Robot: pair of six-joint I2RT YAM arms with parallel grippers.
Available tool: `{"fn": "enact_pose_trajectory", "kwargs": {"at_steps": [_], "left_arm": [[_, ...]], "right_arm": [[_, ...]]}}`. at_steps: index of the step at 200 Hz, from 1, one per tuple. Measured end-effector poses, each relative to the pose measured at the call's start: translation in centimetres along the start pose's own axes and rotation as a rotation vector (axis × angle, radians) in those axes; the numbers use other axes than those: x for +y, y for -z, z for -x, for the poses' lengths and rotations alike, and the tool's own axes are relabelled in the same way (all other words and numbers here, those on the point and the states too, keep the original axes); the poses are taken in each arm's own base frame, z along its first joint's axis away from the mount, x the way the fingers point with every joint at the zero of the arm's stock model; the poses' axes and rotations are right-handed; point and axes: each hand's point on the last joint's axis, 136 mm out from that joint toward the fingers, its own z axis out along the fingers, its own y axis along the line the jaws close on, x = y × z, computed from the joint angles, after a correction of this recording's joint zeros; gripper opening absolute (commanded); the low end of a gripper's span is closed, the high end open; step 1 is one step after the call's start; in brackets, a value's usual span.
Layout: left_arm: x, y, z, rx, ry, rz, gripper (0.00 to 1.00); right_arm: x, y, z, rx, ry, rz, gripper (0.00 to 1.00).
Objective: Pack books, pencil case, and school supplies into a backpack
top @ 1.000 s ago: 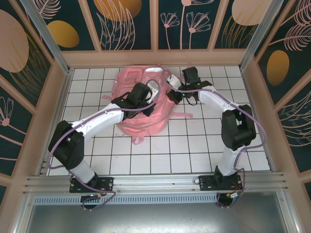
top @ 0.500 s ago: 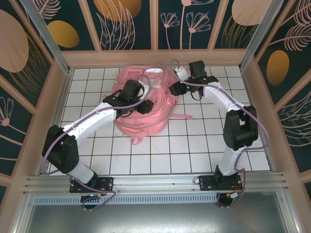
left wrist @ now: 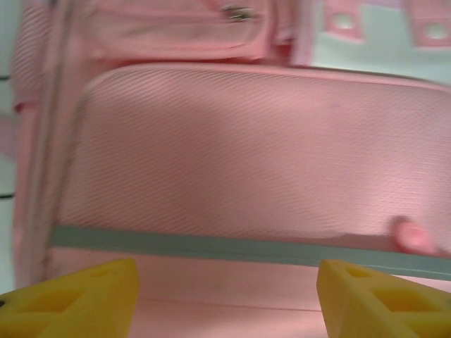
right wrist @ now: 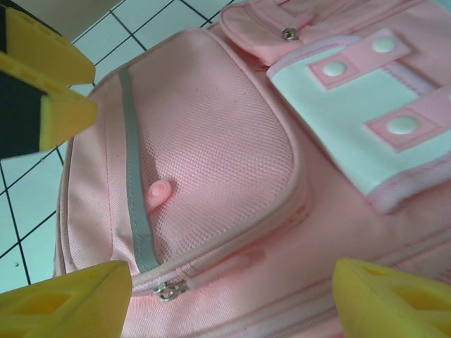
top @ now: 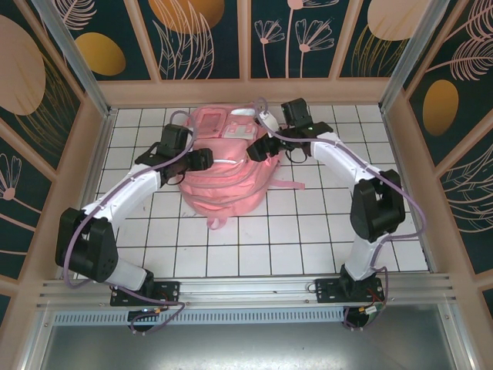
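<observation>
Backpack (top: 231, 185): large, soft pink woven fabric, lying flat on the white tiled table (top: 308, 231), far centre, between both arms.
Front pocket (right wrist: 211, 155): rounded corners, fine ribbed weave, crossed by a grey strip (right wrist: 134, 190).
Pale panel (right wrist: 345, 148): smooth, with pink snap tabs.
Left gripper (left wrist: 225, 299): jaws apart, empty, over the pocket.
Right gripper (right wrist: 229, 299): jaws apart, empty, over the backpack's front.

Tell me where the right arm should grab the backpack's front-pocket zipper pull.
Pinch the metal zipper pull at the front pocket's corner, probably from straight above with the right gripper: it lies flat on the backpack, between the open fingers.
</observation>
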Motion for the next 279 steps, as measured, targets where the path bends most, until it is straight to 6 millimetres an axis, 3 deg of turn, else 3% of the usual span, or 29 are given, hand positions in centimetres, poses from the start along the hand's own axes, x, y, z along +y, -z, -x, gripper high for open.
{"fn": "enact_pose_trajectory", "kwargs": {"at_steps": [23,58,99,129,147,171,219,279], "left_arm": [[1.8,0.3,-0.1,-0.011,0.078,0.037,0.69],[1.1,1.6,0.2,-0.044,0.125,-0.010,0.54],[-2.1,3.0,-1.2,-0.033,0.141,-0.118,0.42],[-5.6,2.6,-5.2,0.063,0.116,-0.189,0.37],[-6.5,2.3,-7.2,0.107,0.119,-0.208,0.35],[-6.6,1.8,-8.4,0.135,0.140,-0.209,0.34],[-6.7,0.4,-8.7,0.146,0.155,-0.203,0.34],[-6.7,0.1,-8.6,0.147,0.155,-0.199,0.34]], "right_arm": [[0.0,-1.4,-0.3,0.027,-0.012,0.038,0.76],[0.7,-3.2,-1.6,0.081,-0.016,0.087,0.75],[1.8,-3.3,-2.5,0.112,-0.002,0.137,0.70],[2.4,-3.1,-3.2,0.122,0.018,0.169,0.65],[2.8,-2.9,-3.4,0.126,0.028,0.180,0.61],[3.2,-2.4,-3.9,0.137,0.045,0.188,0.58],[4.0,-1.5,-5.1,0.158,0.076,0.196,0.52],[3.6,-2.2,-5.6,0.185,0.103,0.125,0.41]]}}
